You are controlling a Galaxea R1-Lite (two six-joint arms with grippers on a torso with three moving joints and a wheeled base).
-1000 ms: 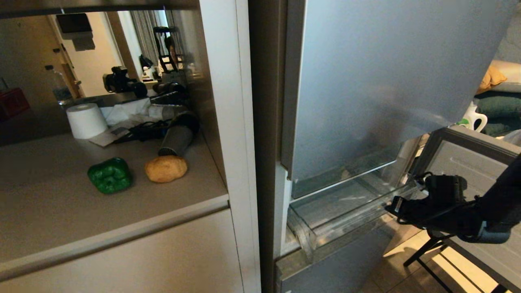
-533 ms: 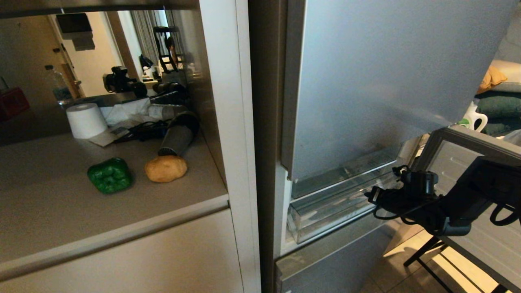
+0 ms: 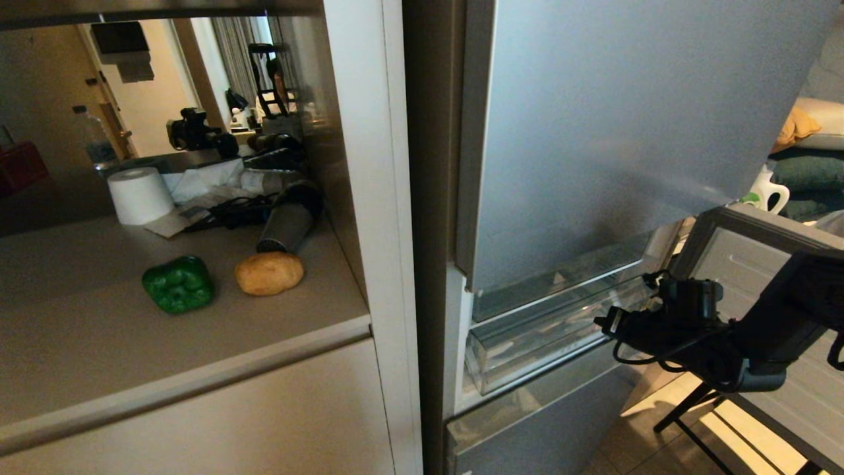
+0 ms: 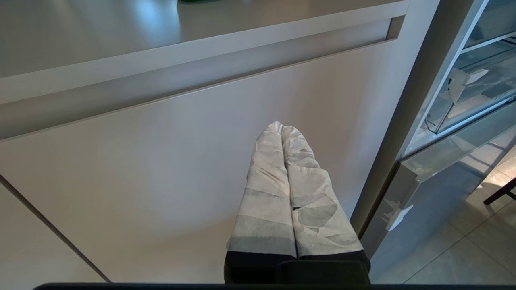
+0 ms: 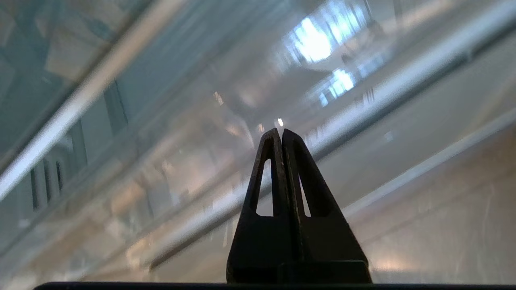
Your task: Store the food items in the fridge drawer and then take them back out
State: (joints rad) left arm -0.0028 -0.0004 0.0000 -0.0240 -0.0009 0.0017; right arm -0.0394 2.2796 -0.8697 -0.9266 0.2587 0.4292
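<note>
The green bell pepper (image 3: 178,284) and the tan potato (image 3: 269,273) lie side by side on the grey counter (image 3: 79,330), left of the fridge. The clear fridge drawer (image 3: 527,343) sits pushed in under the glass shelf, and nothing shows inside it. My right gripper (image 3: 603,324) hovers at the drawer's right front, shut and empty. In the right wrist view its black fingertips (image 5: 281,131) point at the drawer's clear front (image 5: 181,161). My left gripper (image 4: 281,127), wrapped in white, is shut and parked low before the cabinet front, with the drawer (image 4: 471,104) off to its side.
A paper roll (image 3: 140,195), cables and a dark cylinder (image 3: 287,224) crowd the counter's back, with a water bottle (image 3: 97,142) and a red box (image 3: 20,168) farther left. The fridge's upper door (image 3: 626,132) hangs above the drawer. A grey open door panel (image 3: 758,264) stands behind my right arm.
The drawer, pulled out a second ago, has slid into the fridge. My right gripper moved left with it, then drew back slightly.
</note>
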